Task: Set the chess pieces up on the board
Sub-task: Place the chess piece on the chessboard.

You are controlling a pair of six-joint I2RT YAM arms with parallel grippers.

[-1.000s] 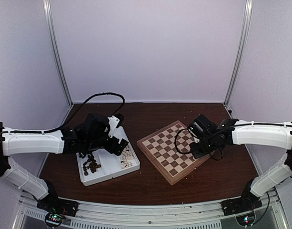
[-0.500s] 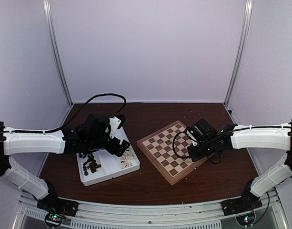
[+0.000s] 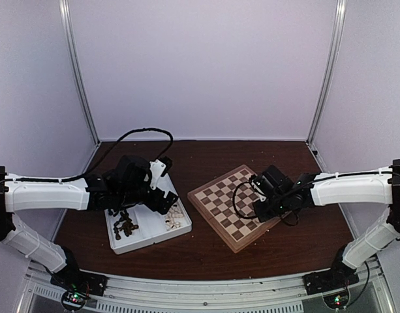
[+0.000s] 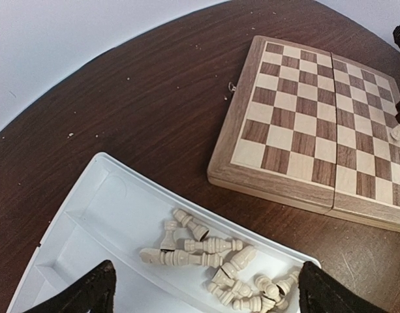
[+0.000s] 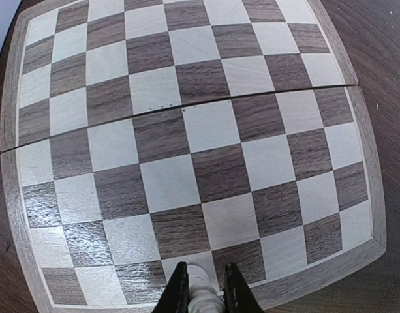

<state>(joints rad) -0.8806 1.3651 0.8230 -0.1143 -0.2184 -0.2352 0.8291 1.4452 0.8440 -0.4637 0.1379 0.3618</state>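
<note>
While over the board (image 5: 206, 117), right claw (image 5: 205, 285) around cream-white piece (image 5: 200, 278).

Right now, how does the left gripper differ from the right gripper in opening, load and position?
Opening: the left gripper has its jaws wide apart; the right gripper is nearly shut.
Load: the left gripper holds nothing; the right gripper pinches one cream-white chess piece.
Position: the left gripper hangs over the cream pieces in the white tray; the right gripper is over an edge row of the board.
Both have dark fingers.
</note>
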